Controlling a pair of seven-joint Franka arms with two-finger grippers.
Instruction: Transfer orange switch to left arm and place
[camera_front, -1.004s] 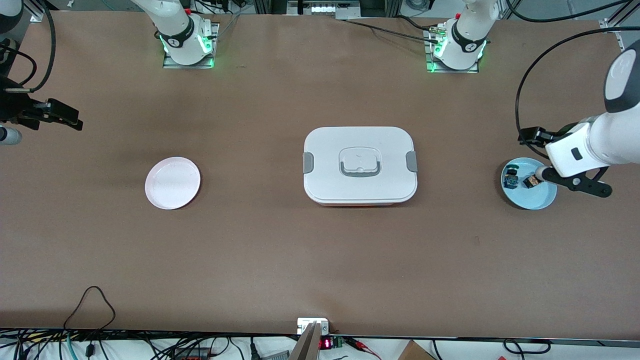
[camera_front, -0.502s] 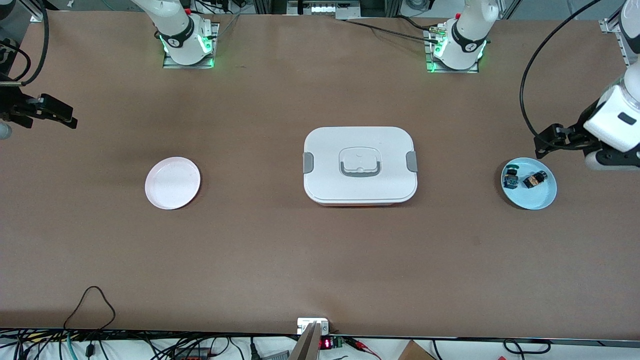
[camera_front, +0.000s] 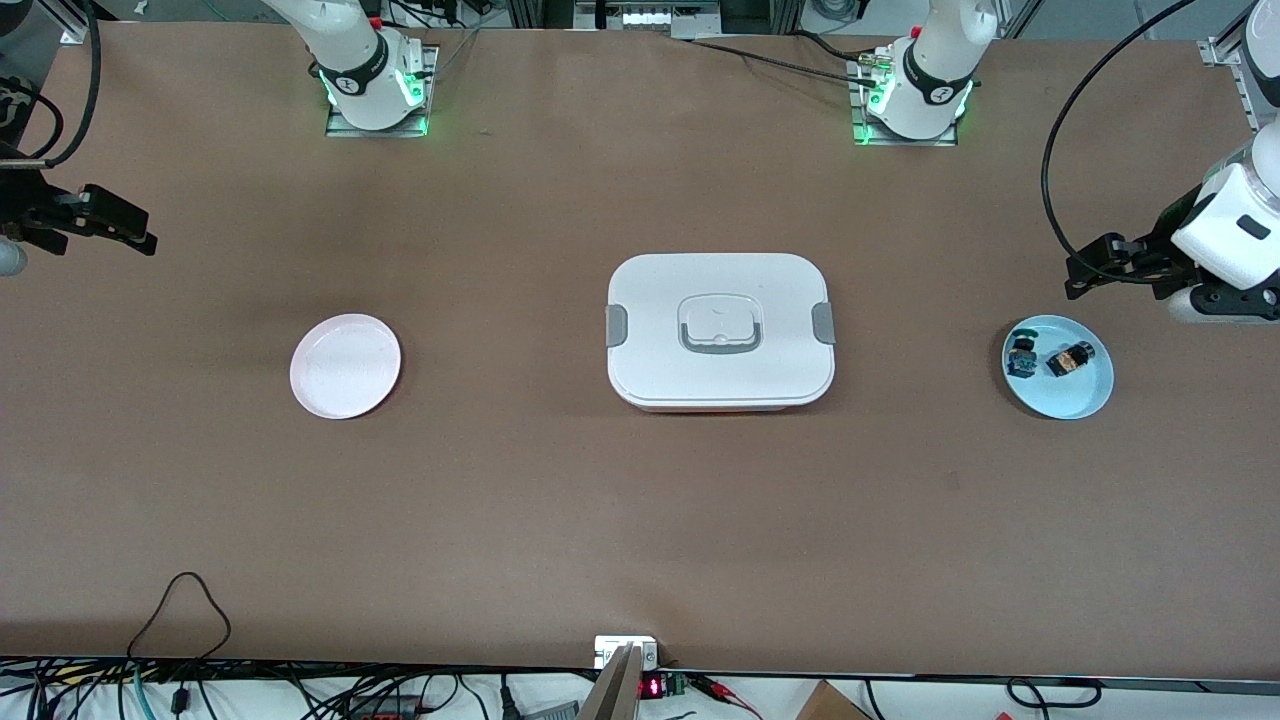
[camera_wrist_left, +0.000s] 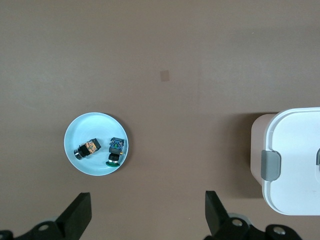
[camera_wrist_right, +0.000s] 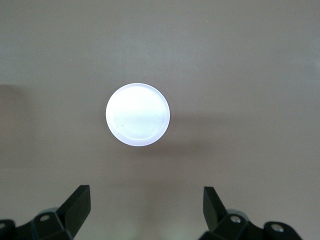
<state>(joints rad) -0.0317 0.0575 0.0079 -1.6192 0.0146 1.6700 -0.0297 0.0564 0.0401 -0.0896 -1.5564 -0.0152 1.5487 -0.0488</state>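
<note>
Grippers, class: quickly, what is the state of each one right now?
Left gripper: open, holding nothing, up above the blue plate.
Right gripper: open, holding nothing, up above the white plate.

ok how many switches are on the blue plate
2. The orange switch and the blue-and-teal switch lie side by side, apart, on the blue plate at the left arm's end of the table. Nothing appears hidden there.

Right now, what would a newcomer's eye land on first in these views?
The large white box at mid-table, then the blue plate at the left arm's end holding the orange switch and a blue switch. The open left gripper hangs above that plate; the open right gripper waits above an empty pink plate.
</note>
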